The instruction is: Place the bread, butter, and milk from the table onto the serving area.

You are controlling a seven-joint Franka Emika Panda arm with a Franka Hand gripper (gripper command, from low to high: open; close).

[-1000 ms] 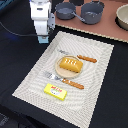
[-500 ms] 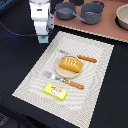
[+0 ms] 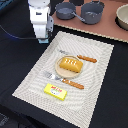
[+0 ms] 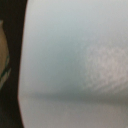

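Observation:
My gripper (image 3: 44, 38) hangs at the far-left corner of the serving area (image 3: 95, 75), a beige striped placemat, in the exterior view. The wrist view is filled by the pale blue-white face of the milk (image 4: 70, 55), with a crease near one end, so the carton sits right at the fingers and hides them. In the exterior view the milk (image 3: 43, 33) shows only as a pale block under the white hand. The bread (image 3: 70, 64) lies on the round tan plate (image 3: 59, 71). The butter (image 3: 56, 91) lies flat on the mat near its front edge.
A fork (image 3: 64, 82) and a knife (image 3: 84, 58) with orange handles flank the plate. At the back, a pinkish-brown board (image 3: 110, 27) carries two dark pots (image 3: 66, 10) (image 3: 93, 12) and a pale bowl (image 3: 123, 16). Black table surrounds the mat.

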